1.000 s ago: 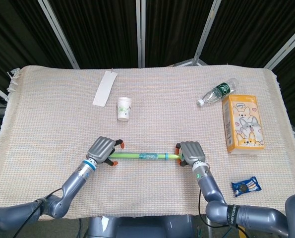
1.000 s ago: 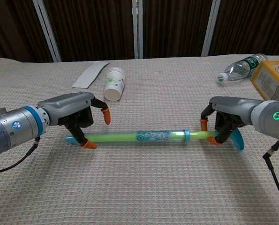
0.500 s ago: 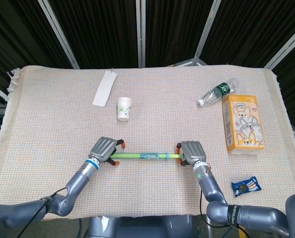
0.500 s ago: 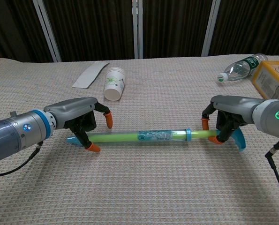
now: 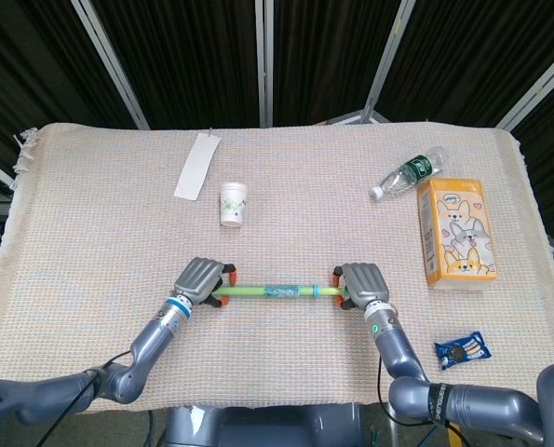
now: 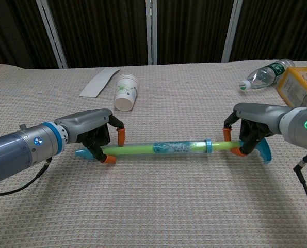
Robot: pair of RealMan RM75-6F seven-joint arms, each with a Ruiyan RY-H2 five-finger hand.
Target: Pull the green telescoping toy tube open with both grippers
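The green telescoping tube (image 5: 267, 291) (image 6: 163, 149) lies left to right across the near middle of the table, not yet drawn out, with a clear labelled sleeve in its middle and a blue tip at each end. My left hand (image 5: 200, 279) (image 6: 91, 133) curls over its left part, orange fingertips wrapped under it, and the blue left tip pokes out past the hand. My right hand (image 5: 360, 282) (image 6: 251, 124) grips the right end, with the blue right tip sticking out beyond its fingers.
A paper cup (image 5: 233, 204) lies on its side behind the tube, with a white paper strip (image 5: 196, 166) farther back left. On the right are a plastic bottle (image 5: 409, 172), an orange carton (image 5: 455, 231) and a blue snack pack (image 5: 463, 350).
My left hand has slid to the right along the tube, closer to the middle sleeve. The tube itself has shifted slightly right. The right hand has barely moved.
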